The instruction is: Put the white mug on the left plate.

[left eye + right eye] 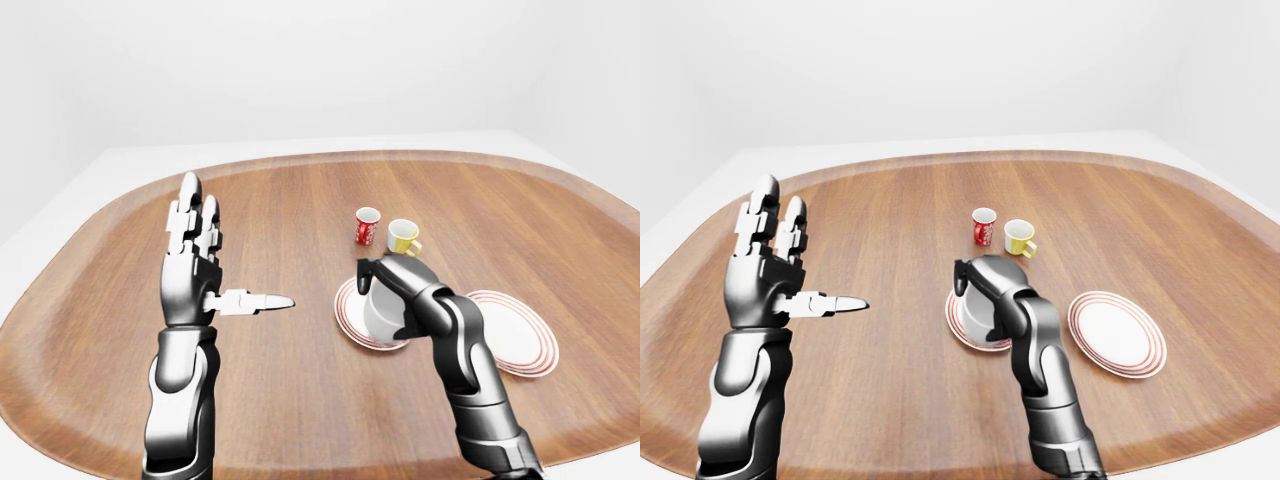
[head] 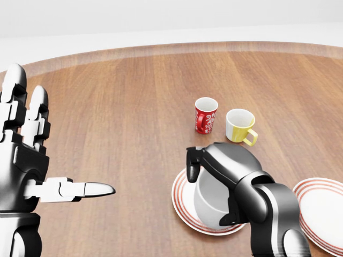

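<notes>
Left-eye view: the right hand (image 1: 392, 290) reaches in from the lower right and curls over the white mug (image 1: 381, 316), which shows against the left plate (image 1: 346, 318); the fingers wrap the mug's upper part, and the body of the mug shows just below the hand. The right plate (image 1: 528, 342) lies just right of that forearm, close beside the left plate. Above the hand stand the red mug (image 1: 367, 226) and, right of it, the yellow mug (image 1: 404, 237), near each other. The left hand (image 1: 193, 270) is held upright well to the left of the right hand, fingers straight and spread, thumb pointing right, holding nothing. The plates and the other mugs lie on the wooden table (image 1: 280, 210). Head view: the right hand covers the top of the white mug, one dark fingertip (image 2: 191, 166) hanging down its left side; the mug's base shows within the red rings of the left plate, whose rim shows left of and below the hand. Whether the fingers press the mug or merely rest about it cannot be told. Right-eye view: the same arrangement, with the right plate fully visible, right of the forearm and apart from it.
</notes>
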{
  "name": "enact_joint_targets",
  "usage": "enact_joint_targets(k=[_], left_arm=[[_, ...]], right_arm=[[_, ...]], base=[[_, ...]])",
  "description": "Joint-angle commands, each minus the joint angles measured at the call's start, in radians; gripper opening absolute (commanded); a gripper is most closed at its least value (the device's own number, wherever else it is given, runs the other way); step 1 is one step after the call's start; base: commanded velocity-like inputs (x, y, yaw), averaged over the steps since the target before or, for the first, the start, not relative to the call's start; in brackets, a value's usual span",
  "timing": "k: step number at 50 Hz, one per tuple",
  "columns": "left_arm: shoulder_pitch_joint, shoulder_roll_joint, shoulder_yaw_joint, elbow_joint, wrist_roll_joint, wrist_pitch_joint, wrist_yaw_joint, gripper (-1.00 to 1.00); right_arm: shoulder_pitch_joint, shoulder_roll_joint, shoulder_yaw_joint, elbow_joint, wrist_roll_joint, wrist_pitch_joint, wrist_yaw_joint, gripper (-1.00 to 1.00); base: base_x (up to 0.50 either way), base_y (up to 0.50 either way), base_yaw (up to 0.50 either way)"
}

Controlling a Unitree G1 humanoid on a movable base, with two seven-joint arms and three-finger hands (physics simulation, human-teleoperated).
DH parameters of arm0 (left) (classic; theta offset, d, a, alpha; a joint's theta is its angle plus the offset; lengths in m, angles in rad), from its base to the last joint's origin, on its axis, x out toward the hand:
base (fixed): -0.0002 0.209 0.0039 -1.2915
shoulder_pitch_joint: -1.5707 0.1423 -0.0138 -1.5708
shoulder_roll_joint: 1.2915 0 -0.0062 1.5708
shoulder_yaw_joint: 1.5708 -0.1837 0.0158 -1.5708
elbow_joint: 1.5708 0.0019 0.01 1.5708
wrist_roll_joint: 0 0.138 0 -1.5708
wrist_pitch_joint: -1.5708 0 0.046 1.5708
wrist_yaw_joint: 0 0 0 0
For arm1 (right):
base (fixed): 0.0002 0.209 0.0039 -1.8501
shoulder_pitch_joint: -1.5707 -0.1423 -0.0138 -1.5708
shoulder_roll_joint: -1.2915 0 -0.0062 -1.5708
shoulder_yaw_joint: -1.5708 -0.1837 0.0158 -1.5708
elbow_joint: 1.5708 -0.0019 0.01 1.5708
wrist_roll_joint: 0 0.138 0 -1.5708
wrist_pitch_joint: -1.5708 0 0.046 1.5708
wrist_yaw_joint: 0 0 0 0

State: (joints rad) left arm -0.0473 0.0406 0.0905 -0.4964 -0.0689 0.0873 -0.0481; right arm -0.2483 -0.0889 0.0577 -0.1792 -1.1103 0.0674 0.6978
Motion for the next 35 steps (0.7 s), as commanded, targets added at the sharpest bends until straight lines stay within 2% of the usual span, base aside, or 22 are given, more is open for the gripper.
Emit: enact_joint_targets(k=[1, 6, 9, 18, 23, 29, 35], left_arm=[[0.001, 0.000, -0.001, -0.005, 0.000, 0.000, -0.001, 1.00], [0.001, 0.000, 0.000, -0.004, 0.000, 0.000, -0.001, 1.00], [0.001, 0.000, -0.001, -0.003, 0.001, 0.000, -0.001, 1.00], [0.002, -0.001, -0.001, 0.002, 0.001, 0.000, 0.000, 1.00], [-0.001, 0.000, 0.001, 0.000, -0.002, 0.000, 0.001, 1.00], [-0.002, 0.001, 0.002, -0.002, -0.003, 0.000, 0.001, 1.00], [-0.005, 0.002, 0.004, -0.003, -0.005, 0.000, 0.001, 1.00]], right_arm=[[-0.176, -0.003, 0.007, 0.260, 0.003, -0.032, -0.042, -1.00], [-0.231, -0.010, 0.013, 0.428, -0.002, -0.067, -0.134, -1.00], [-0.256, -0.013, 0.011, 0.485, -0.001, -0.075, -0.163, -1.00], [-0.460, -0.037, 0.010, 0.874, 0.020, -0.141, -0.345, -1.00], [-0.539, -0.037, 0.015, 1.030, 0.033, -0.155, -0.430, -1.00], [-0.609, -0.038, 0.021, 1.191, 0.048, -0.155, -0.530, -1.00], [-0.654, -0.043, 0.028, 1.299, 0.057, -0.155, -0.583, -1.00]], base=[[0.00, 0.00, 0.00], [0.00, 0.00, 0.00], [0.00, 0.00, 0.00], [0.00, 0.00, 0.00], [0.00, 0.00, 0.00], [0.00, 0.00, 0.00], [0.00, 0.00, 0.00]])
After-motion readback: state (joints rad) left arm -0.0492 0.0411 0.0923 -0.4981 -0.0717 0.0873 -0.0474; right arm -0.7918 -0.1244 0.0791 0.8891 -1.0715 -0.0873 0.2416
